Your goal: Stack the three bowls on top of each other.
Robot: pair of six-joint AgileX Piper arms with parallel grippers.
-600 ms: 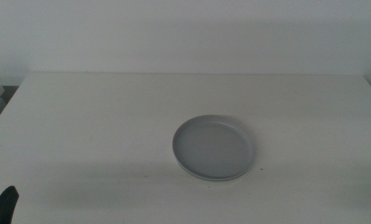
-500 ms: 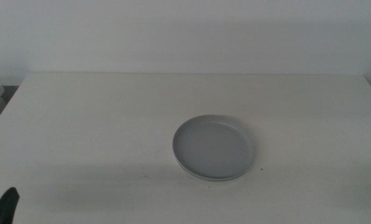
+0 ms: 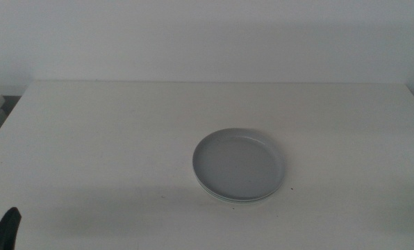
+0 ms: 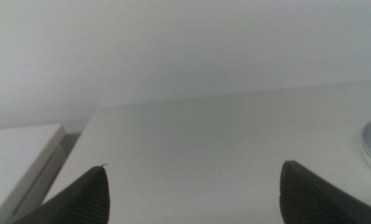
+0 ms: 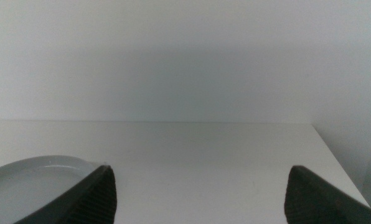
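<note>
The three bowls are seen nested in one stack on the table, right of its middle, the light grey one on top and paler rims showing beneath. The left pincer is held spread wide and empty near the table's near-left corner. The right pincer is likewise spread wide and empty, the stack's rim beside one jaw
</note>
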